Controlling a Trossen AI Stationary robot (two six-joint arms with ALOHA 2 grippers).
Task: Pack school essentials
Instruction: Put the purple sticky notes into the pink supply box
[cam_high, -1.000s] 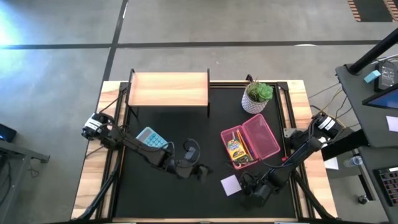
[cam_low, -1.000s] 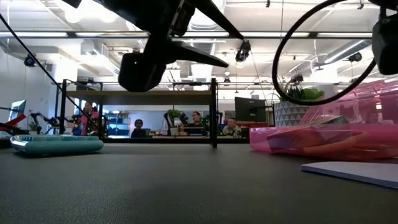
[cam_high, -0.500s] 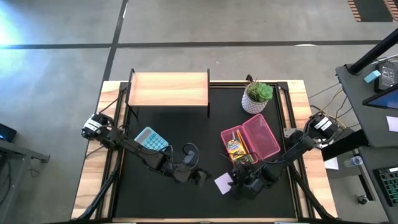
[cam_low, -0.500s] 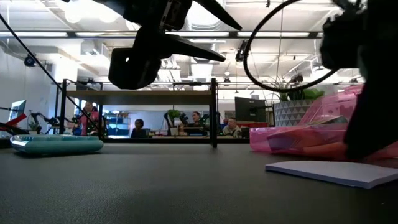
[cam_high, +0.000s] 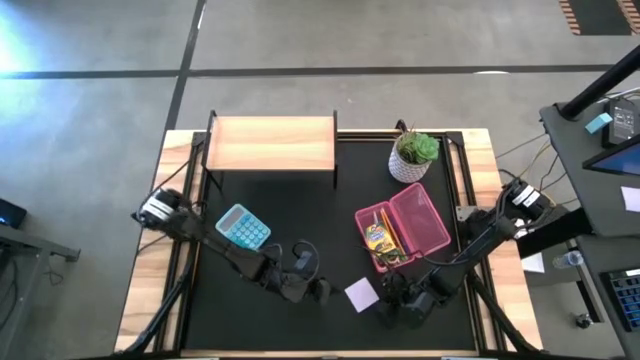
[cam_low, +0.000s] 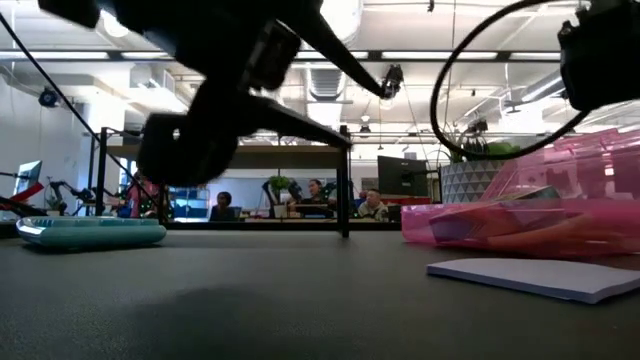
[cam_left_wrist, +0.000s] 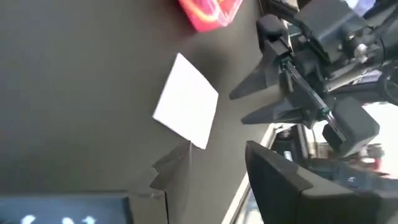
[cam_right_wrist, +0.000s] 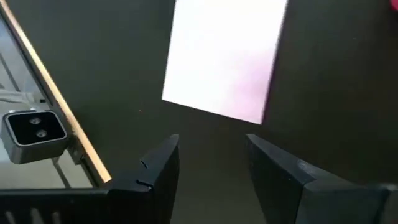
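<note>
Lilac note pad (cam_high: 361, 294) lies flat on the dark counter (cam_high: 300, 215), directly in front of your right claw (cam_high: 392, 300) and between your two claws. In the right wrist view the pad (cam_right_wrist: 225, 57) sits just beyond the two dark fingers (cam_right_wrist: 158, 168), which stand apart with bare mat between them; that claw is open and holds nothing, and it does not touch the pad.

Your left claw (cam_high: 322, 290) is on the pad's other side, near it. Its wrist view shows the pad (cam_left_wrist: 186, 101) ahead of it, with the right claw (cam_left_wrist: 273, 93) facing it from beyond the pad, fingers spread. The left claw's fingers also stand apart and hold nothing.

Past the right claw, the pink case (cam_high: 402, 232) lies open with the yellow crayon box (cam_high: 378, 240) and pencils inside. The potted plant (cam_high: 413, 155) stands beyond the case. A teal calculator (cam_high: 244, 226) lies beside your left arm, and a wooden shelf (cam_high: 271, 143) stands at the far edge. In the low view the pad (cam_low: 530, 277) rests in front of the case (cam_low: 520, 220).
</note>
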